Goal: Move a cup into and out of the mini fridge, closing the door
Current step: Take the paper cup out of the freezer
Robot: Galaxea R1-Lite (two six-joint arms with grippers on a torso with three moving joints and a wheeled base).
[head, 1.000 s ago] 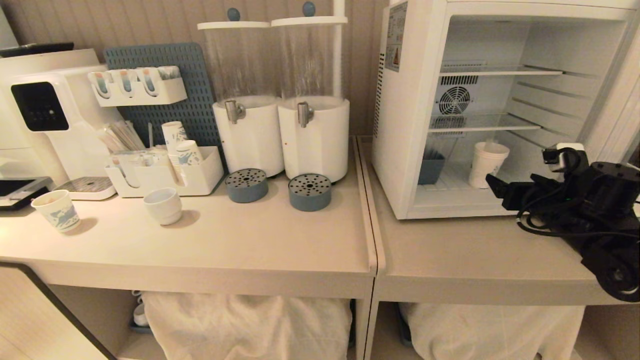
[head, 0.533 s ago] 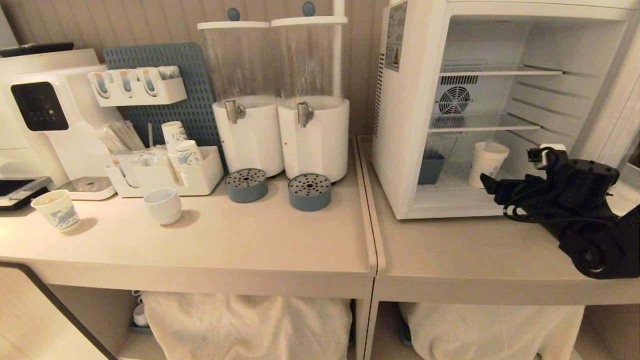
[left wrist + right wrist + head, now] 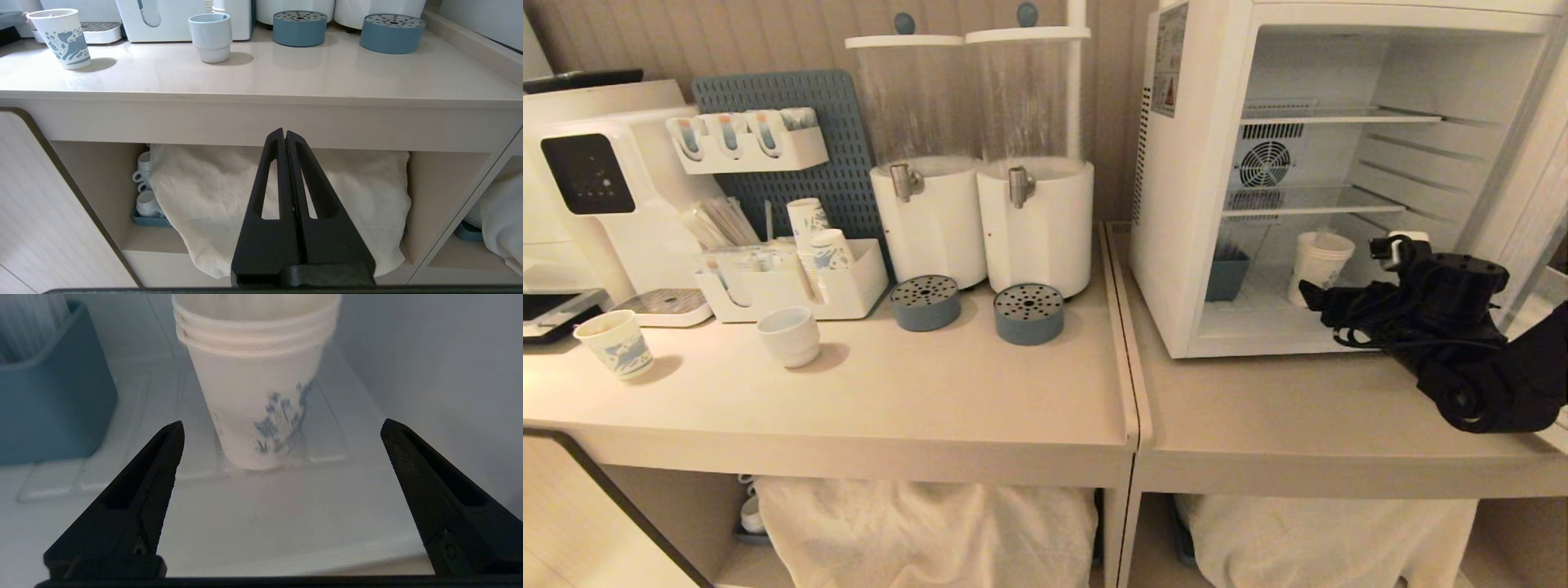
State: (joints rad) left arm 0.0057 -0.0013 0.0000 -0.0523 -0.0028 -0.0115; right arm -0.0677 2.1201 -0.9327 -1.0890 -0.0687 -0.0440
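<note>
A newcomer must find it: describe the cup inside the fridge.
The white mini fridge stands open at the counter's right end. On its floor, beside a blue bin, stands the cup: tall, white, with a layered rim and small blue print.

The mini fridge (image 3: 1176, 204) stands open, its front unblocked. On its floor the cup (image 3: 255, 381) stands upright, with bare floor between it and the spread right claw (image 3: 282, 428). A blue bin (image 3: 45, 396) sits well to one side, the fridge wall close on the other.
</note>
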